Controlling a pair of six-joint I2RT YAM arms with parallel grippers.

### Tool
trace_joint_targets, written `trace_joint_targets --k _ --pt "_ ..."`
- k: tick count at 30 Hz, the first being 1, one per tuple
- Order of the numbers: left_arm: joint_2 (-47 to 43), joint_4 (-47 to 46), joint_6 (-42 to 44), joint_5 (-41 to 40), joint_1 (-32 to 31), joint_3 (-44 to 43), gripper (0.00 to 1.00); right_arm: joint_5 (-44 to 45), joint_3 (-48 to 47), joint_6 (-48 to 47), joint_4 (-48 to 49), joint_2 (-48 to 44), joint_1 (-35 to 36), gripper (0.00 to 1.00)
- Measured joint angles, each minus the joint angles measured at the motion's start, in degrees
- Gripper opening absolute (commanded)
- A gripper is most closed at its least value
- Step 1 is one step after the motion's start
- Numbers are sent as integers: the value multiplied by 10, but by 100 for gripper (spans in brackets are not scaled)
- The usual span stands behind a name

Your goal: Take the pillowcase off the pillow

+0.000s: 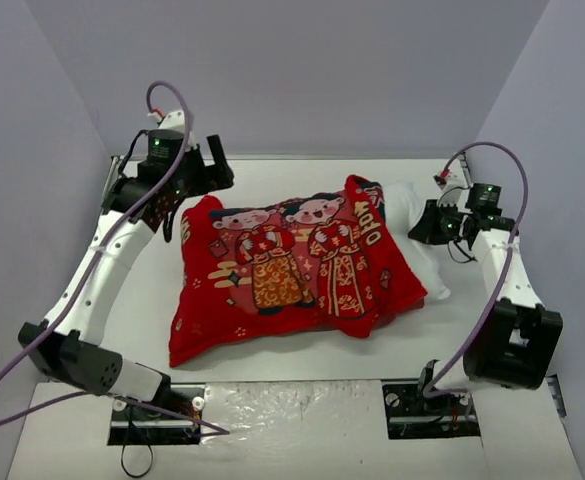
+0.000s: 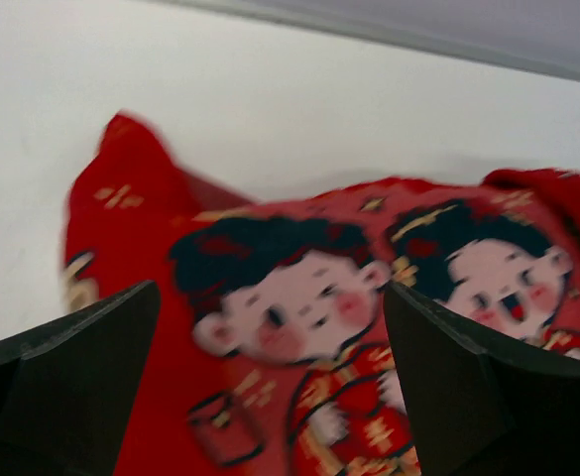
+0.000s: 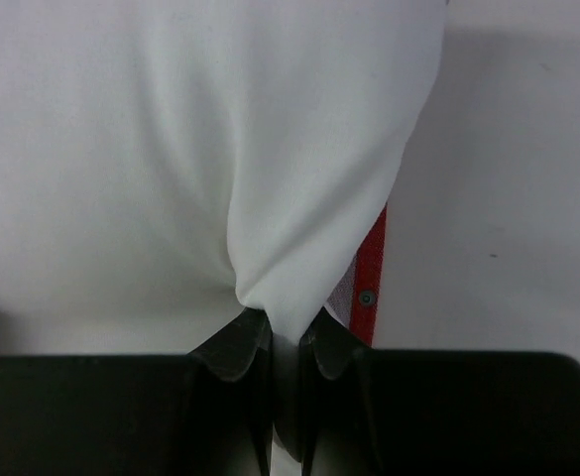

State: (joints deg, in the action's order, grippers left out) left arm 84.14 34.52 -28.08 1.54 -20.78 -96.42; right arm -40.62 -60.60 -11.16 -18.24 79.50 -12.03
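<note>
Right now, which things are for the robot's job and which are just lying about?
For the job:
- red pillowcase
- white pillow, poking out of it
- right pincer, pinching the pillow
- left pincer, open by the pillowcase

Just there:
- white table
- grey walls
Nothing else is lying about.

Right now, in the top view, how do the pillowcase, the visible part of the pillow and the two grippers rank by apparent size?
1. pillowcase, clearly largest.
2. pillow, only its exposed white end.
3. left gripper.
4. right gripper, clearly smaller than the left.
</note>
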Motion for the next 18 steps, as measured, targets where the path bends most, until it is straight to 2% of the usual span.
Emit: trace_joint_targets --k 4,7,8,12,16,18 --pt "-108 50 -38 -42 11 130 97 2 -35 -1 14 59 -62 0" --pt "-146 71 -64 -53 12 208 97 1 -54 -7 25 84 -88 0" --pt "-149 77 -70 -54 14 226 99 2 -56 -9 29 88 -92 0" --pt "-129 67 -95 -28 27 290 97 1 -56 -16 34 93 -93 0" --pt "-114 -23 -121 49 42 383 100 1 -56 -23 35 93 -93 0" --pt "-102 -76 -140 87 47 423 85 0 -56 -24 35 93 -93 0"
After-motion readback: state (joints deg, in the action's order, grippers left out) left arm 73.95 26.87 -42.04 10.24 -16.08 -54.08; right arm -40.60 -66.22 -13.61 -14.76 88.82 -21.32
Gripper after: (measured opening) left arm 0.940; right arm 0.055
